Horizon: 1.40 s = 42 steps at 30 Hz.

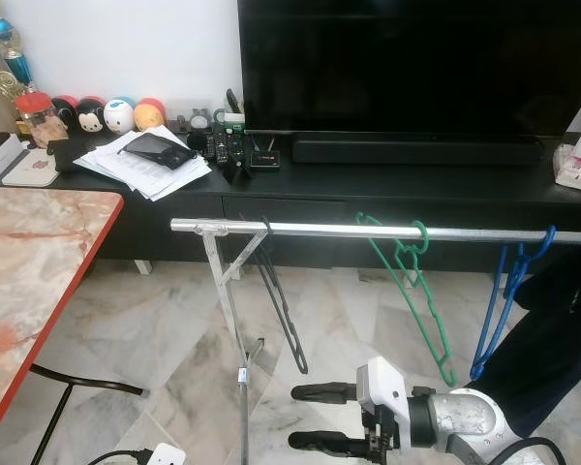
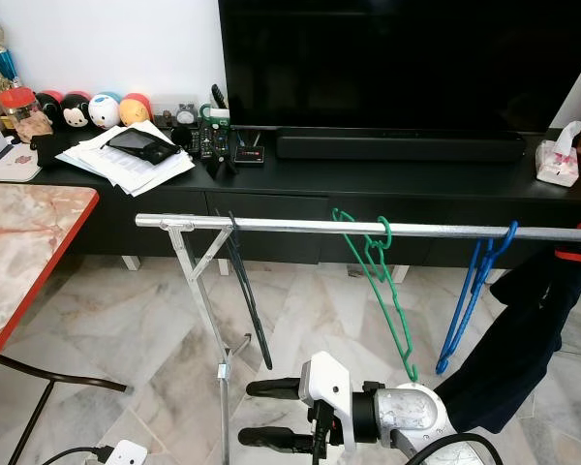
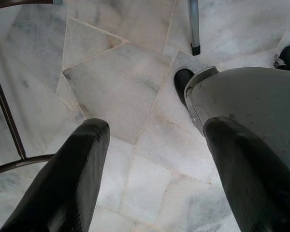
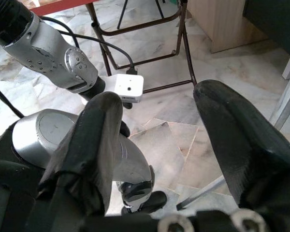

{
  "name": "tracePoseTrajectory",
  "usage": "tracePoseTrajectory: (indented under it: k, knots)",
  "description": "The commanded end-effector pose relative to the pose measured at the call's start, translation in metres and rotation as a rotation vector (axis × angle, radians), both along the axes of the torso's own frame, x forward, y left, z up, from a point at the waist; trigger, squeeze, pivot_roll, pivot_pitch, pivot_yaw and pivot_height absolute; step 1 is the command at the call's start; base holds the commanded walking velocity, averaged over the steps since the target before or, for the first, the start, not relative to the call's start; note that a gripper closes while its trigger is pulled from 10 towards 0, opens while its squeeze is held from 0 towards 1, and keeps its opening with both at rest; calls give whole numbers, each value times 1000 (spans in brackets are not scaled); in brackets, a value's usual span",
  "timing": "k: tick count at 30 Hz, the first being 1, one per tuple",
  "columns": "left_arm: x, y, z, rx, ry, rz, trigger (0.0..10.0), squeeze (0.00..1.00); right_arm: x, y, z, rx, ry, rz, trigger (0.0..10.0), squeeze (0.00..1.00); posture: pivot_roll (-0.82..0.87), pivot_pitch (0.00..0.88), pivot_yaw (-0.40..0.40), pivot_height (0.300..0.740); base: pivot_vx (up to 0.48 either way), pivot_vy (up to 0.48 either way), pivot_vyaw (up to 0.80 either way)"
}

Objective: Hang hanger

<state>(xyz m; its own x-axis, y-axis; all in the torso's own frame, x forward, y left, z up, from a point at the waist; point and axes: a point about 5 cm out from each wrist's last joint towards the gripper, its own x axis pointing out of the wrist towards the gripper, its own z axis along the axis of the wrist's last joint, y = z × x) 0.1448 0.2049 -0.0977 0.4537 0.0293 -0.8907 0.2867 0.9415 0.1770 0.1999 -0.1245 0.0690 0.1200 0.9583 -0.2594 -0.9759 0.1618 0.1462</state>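
Hangers, black (image 1: 283, 308), green (image 1: 413, 291) & blue (image 1: 504, 300), hang on rail (image 1: 310, 229); right end effector (image 1: 307, 417) released, empty.

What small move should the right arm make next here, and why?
Probably draw the right gripper back and down. Its jaws are open and hold nothing, below the silver metal rail, while the black wire hanger, green plastic hanger and blue plastic hanger already hang there, so the hanging looks done.
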Motion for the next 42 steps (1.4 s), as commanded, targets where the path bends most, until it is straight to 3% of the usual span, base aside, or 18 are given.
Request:
tracePoseTrajectory:
  k: [1, 5, 6, 7, 16, 21, 27, 29, 38, 42]
  knots:
    - [-2, -11, -2, -36, 20, -49, 10000, 0, -1, 0, -3, -9, 16, 7, 10000, 1000, -82, 8, -9, 740, 0, 0, 0]
    - [-2, -12, -2, -38, 20, -49, 10000, 0, -1, -1, -4, -14, 16, 5, 10000, 1000, -82, 8, -10, 740, 0, 0, 0]
    - [-2, -12, -2, -38, 20, -49, 10000, 0, -1, -2, -5, -19, 11, -3, 10000, 173, -82, 7, -10, 740, 0, 0, 0]
    - [-2, -12, -2, -38, 20, -49, 10000, 0, 0, -3, -6, -26, 5, -14, 10000, 0, -82, 7, -10, 740, 0, 0, 0]
    - [-2, -12, -3, -37, 18, -45, 10000, 0, 9, -33, -42, -73, 63, -355, 10000, 0, -84, 7, -15, 740, 0, 0, 0]
    - [-3, -12, -3, -37, 20, -48, 10000, 0, 1, -41, -76, -143, 127, -541, 10000, 0, -86, 8, -13, 740, 0, 0, 0]
    - [-2, -12, -2, -37, 19, -50, 10000, 0, -11, -41, -108, -210, 230, -675, 10000, 0, -83, 7, -12, 740, 0, 0, 0]
    - [-2, -12, -2, -36, 19, -51, 10000, 0, -12, -41, -112, -231, 235, -698, 10000, 0, -84, 7, -12, 740, 0, 0, 0]
    - [-2, -12, -2, -34, 17, -54, 10000, 0, -19, -46, -139, -309, 351, -1005, 10000, 0, -85, 5, -14, 740, 0, 0, 0]
    - [-2, -13, -3, -36, 16, -52, 10000, 0, -25, -63, -148, -353, 441, -1247, 10000, 0, -86, 4, -15, 740, 0, 0, 0]
